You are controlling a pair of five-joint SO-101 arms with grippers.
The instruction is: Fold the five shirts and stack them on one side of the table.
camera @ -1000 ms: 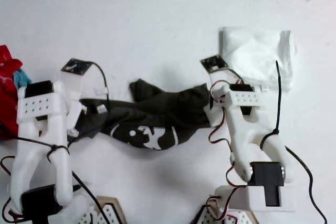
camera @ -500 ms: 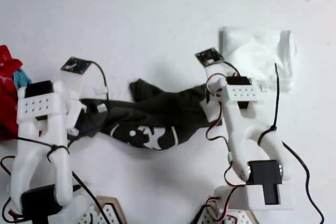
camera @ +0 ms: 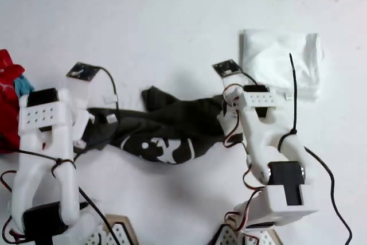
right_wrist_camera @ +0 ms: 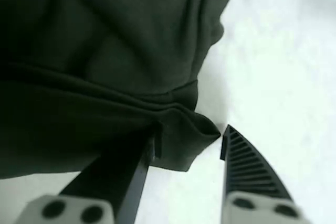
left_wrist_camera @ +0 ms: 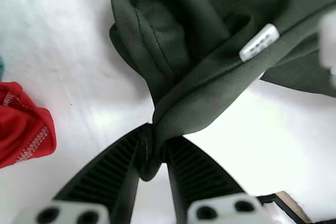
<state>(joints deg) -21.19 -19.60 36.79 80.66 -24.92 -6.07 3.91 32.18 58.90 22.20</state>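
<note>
One white shirt (camera: 281, 61) is recorded folded at the counter's (camera: 172, 27) right, while the dark shirt (camera: 172, 127), unfolded mid-counter, is clenched by the left hand (left_wrist_camera: 153, 148) and straddled by the released right hand (right_wrist_camera: 190, 137), and a red heap (camera: 8, 107) is left unfolded.

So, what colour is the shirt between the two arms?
The shirt is dark green; left wrist view.

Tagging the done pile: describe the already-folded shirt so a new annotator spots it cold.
On the white table, look far right, past the dark green shirt bunched across the middle. The white shirt lies there as a flat rectangle. It alone is folded; the red shirt at the left edge is crumpled.
</note>
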